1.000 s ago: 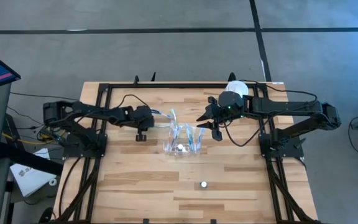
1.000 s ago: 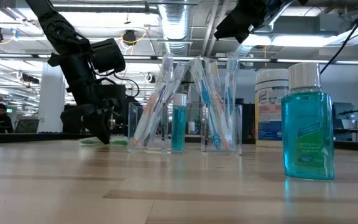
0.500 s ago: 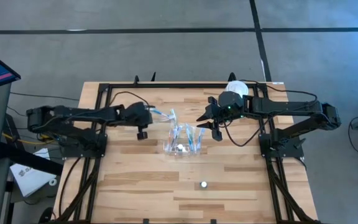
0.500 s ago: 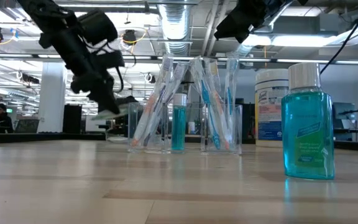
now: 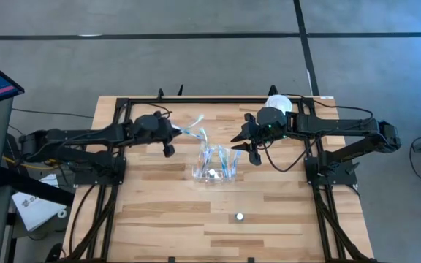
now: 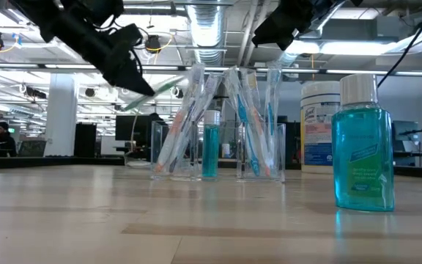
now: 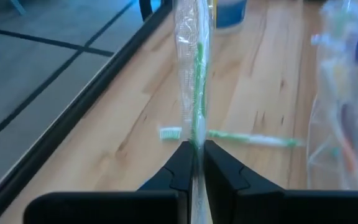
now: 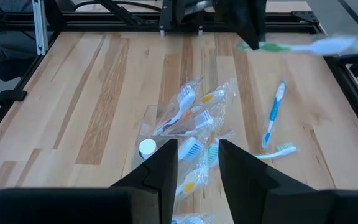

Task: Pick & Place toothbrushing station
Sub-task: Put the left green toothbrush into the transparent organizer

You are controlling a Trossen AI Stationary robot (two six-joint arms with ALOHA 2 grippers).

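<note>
reaching over the table, left gripper [image 7: 193, 163] (jaws clamped) holds a wrapped toothbrush [image 7: 193, 68] aloft.

2 arms [image 5: 86, 135], 2 clear cups [image 5: 214, 172], 1 blue bottle [image 6: 363, 143], 1 tub [image 6: 319, 125], approx. 10 brushes [image 8: 191, 118].

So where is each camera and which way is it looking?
High view: above the table, looking straight down; both arms show.
Low view: at tabletop height, looking across at the clear holders; arms hang in from above.
Left wrist view: on the left arm, past the left gripper pinching a wrapped toothbrush.
Right wrist view: on the right arm, past the right gripper above the holders.
Shared: every view shows that lifted toothbrush.
</note>
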